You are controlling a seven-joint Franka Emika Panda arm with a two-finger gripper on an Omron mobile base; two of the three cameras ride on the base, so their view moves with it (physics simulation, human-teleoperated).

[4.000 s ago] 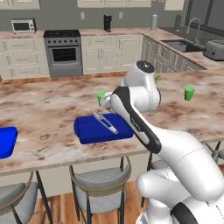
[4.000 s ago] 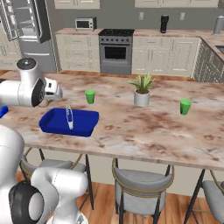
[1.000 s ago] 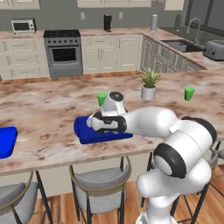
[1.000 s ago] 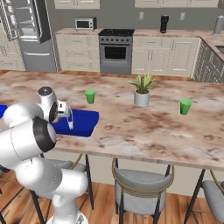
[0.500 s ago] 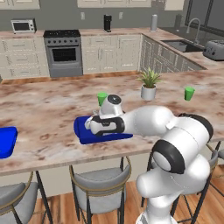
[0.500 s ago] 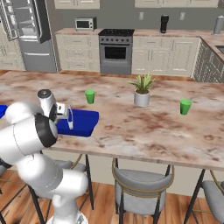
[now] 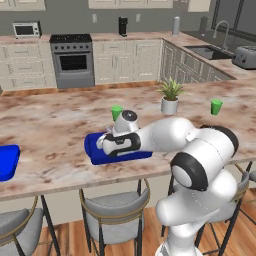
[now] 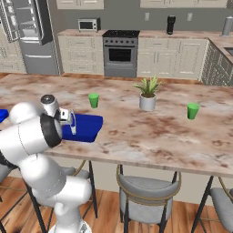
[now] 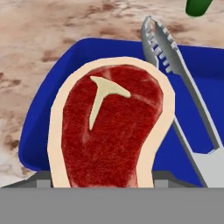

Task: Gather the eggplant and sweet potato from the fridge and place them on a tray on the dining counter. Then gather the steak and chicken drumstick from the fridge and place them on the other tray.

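Observation:
The steak [image 9: 109, 131], red with a cream rim, sits close in front of the hand camera and covers the fingertips. It hangs just over a blue tray [image 9: 52, 100] on the dining counter [image 7: 50, 120]. Long silver tongs [image 9: 183, 87] lie in that tray to the steak's right. My gripper [image 7: 105, 143] is low over the tray's left part [image 7: 94, 152], shut on the steak. From the right base view the hand [image 8: 64, 116] is at the tray's near left end [image 8: 88, 127]. The fridge [image 8: 27, 41] stands at the back left with a door open.
A second blue tray [image 7: 5, 162] lies at the counter's left end. Two green cups [image 7: 116, 112] [image 7: 216, 106] and a potted plant [image 7: 170, 97] stand behind the tray. Stools [image 7: 112, 205] line the counter's near edge.
Four seconds ago the hand was raised above the counter; it has come down onto the blue tray. Over the last second it has barely moved.

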